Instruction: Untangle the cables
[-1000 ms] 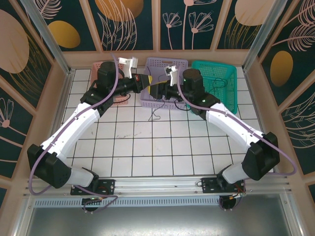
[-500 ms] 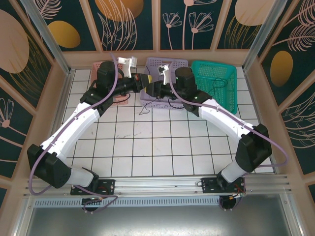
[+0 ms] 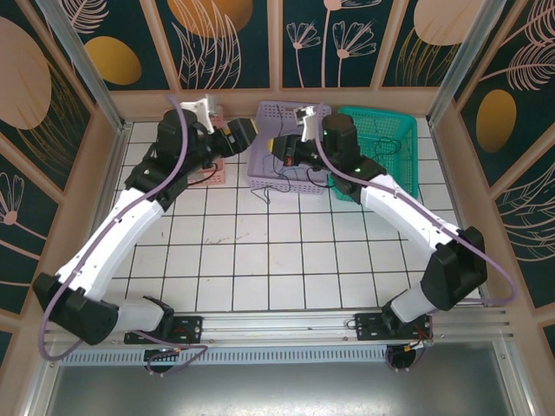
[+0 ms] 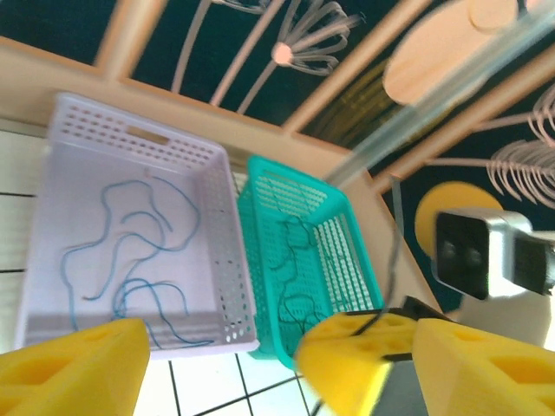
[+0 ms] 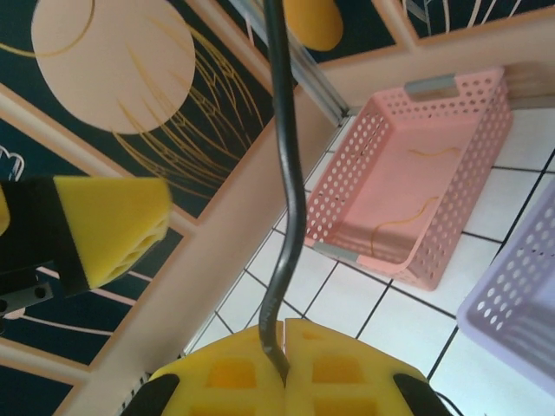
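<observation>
Rising from the right end effector (image 5: pixel 284 347), black cable (image 5: pixel 290 217) beside pink basket (image 5: pixel 486 147).

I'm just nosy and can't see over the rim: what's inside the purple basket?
A thin blue cable lies in loose loops on the purple basket floor. A yellow finger hides its near corner.
</observation>
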Controlling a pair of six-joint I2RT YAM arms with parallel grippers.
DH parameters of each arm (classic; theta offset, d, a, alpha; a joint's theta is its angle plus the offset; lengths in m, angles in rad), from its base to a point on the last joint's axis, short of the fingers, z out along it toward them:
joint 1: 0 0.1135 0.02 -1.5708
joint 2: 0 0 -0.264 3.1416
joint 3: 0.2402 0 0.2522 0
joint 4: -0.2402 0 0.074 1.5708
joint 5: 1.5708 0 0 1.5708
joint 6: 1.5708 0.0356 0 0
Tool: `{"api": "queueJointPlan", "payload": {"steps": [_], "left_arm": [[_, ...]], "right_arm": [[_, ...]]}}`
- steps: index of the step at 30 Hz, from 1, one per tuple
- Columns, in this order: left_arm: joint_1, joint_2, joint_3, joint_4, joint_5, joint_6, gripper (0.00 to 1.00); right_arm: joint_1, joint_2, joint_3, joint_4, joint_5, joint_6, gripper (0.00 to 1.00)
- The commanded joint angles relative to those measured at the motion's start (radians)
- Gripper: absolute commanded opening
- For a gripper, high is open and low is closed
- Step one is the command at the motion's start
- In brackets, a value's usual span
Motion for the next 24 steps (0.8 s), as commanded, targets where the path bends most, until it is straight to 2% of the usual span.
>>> {"api": "queueJointPlan", "payload": {"steps": [1, 4, 6, 8, 10, 13, 20, 23, 24], "left_arm": [[0.005, -0.087, -0.064, -0.067, -0.154, -0.144, 0.81], [0.005, -0.127, -0.159, -0.074, -0.155, -0.283, 0.76], [0.005, -0.139, -0.246, -0.057, -0.110, -0.412, 0.71], [0.005, -0.153, -0.373, 0.049, -0.021, -0.573, 0.64], [0.002, -0.175, -0.551, 0.258, 0.061, -0.780, 0.57], [-0.011, -0.181, -0.673, 0.449, 0.071, -0.932, 0.50], [-0.013, -0.018, -0.657, 0.620, 0.194, -0.904, 0.48], [-0.013, 0.037, -0.601, 0.600, 0.193, -0.769, 0.45], [-0.013, 0.053, -0.568, 0.577, 0.193, -0.687, 0.43]], "right_arm": [[-0.027, -0.066, 0.000, -0.009, -0.004, 0.050, 0.00], [-0.034, -0.087, 0.009, -0.011, 0.005, 0.085, 0.00], [-0.059, -0.100, 0.013, -0.006, 0.013, 0.115, 0.00], [-0.072, -0.113, 0.009, 0.005, 0.027, 0.143, 0.00], [-0.082, -0.127, 0.001, 0.023, 0.037, 0.174, 0.00], [-0.088, -0.141, -0.007, 0.041, 0.054, 0.210, 0.00], [-0.091, -0.132, -0.008, 0.115, 0.045, 0.326, 0.00], [-0.091, -0.115, 0.016, 0.102, 0.031, 0.334, 0.00], [-0.091, -0.110, 0.027, 0.091, 0.029, 0.328, 0.00]]}}
